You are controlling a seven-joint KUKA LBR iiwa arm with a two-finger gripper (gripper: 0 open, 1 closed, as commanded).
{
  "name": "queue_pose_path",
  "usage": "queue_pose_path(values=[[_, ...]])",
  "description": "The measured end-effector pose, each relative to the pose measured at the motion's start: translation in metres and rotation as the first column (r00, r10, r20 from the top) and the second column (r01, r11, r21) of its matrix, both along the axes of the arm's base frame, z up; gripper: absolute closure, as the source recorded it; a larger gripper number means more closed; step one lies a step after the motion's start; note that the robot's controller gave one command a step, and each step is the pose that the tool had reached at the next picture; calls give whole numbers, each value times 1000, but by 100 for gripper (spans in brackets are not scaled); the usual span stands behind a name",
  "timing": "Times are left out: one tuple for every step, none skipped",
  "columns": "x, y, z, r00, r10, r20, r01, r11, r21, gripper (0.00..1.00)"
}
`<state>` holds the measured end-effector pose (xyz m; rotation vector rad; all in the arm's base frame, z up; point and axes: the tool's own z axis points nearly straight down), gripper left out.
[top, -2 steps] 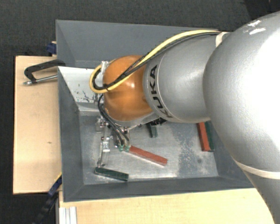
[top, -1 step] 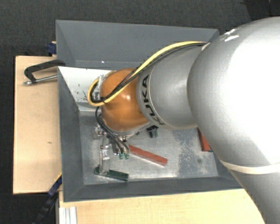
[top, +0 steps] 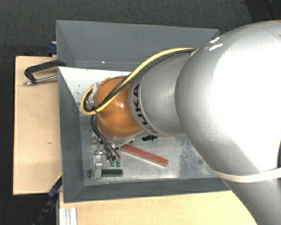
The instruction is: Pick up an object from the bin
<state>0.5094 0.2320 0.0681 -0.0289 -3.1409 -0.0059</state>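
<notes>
- While the arm [top: 234, 102] reached in from the right, the gripper [top: 105, 162] hung low in the front-left corner of the bin [top: 131, 46], under the orange cover [top: 114, 111].
- Gripper state: could not tell, apart or together. The tip was too cluttered to read, and nothing was seen clamped in it.
- Nearest thing: a small dark-green flat piece [top: 111, 172] on the floor, just below the gripper tip in the view and close to the front wall. Whether they touched was unclear.
- A red stick [top: 147, 156] lay flat and slanted just right of the gripper, apart from the green piece.
- Risk: the green piece was hard by the wall, so a closing grip could scrape the wall or shove the piece away instead of catching it.
- Risk: a flat piece on a flat floor gives little to bite and could slip out on the lift.
- Risk: the stick was near enough that a sideways move could knock it, or nip both.
- Risk: the yellow cable [top: 145, 67] looped beside the cover, and its slack could snag on the left wall.
</notes>
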Motion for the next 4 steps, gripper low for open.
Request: queue_pose_path(values=[[-6, -25, 22, 1000, 19, -2, -19, 1000, -4, 0], [-10, -30, 18, 941, 340, 2, -340, 941, -4, 0], [-14, -38, 3, 905, 426, 1, -426, 905, -2, 100], [-14, -38, 3, 905, 425, 1, -425, 905, -2, 100]])
